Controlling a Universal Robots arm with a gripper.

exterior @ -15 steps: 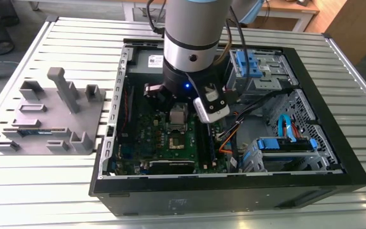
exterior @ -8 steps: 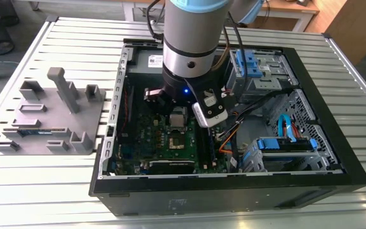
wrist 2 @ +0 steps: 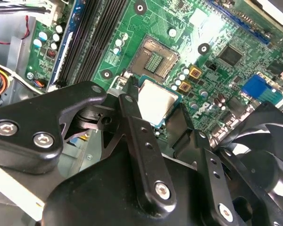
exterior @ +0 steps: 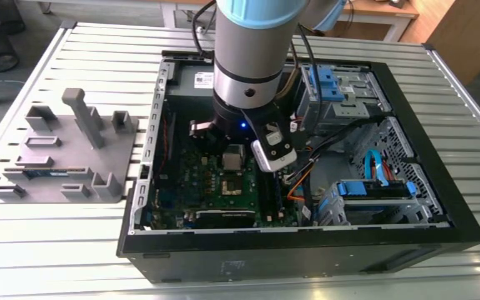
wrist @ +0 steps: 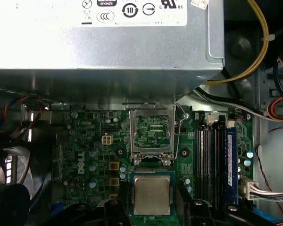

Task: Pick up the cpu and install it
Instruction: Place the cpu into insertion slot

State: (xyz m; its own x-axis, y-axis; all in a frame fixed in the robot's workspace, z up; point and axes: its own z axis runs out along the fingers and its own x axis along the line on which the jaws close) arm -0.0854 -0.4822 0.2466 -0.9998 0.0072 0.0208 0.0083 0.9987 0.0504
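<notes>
The cpu (wrist: pixel 152 195), a flat square chip with a shiny grey top, sits between the black fingers (wrist 2: pixel 132 117) of my gripper (wrist: pixel 152 209), which is shut on its two opposite edges. It hangs a little above the green motherboard (wrist: pixel 89 155). Just beyond it lies the open cpu socket (wrist: pixel 152 129), its metal frame lifted and its contacts bare. In the second wrist view the cpu (wrist 2: pixel 156 100) is beside the socket (wrist 2: pixel 153 57), with my gripper (wrist 2: pixel 158 113) around it. In the exterior view the cpu (exterior: pixel 235 157) shows under the arm's wrist (exterior: pixel 244 115), above the socket (exterior: pixel 230 186).
The open black computer case (exterior: pixel 307 250) lies on a slatted metal table. A grey power supply with a white label (wrist: pixel 108 37) stands close behind the socket. Memory slots (wrist: pixel 212 155), cable bundles (wrist: pixel 254 42) and blue drive bays (exterior: pixel 332 84) crowd the sides. A grey parts fixture (exterior: pixel 65 150) rests outside the case.
</notes>
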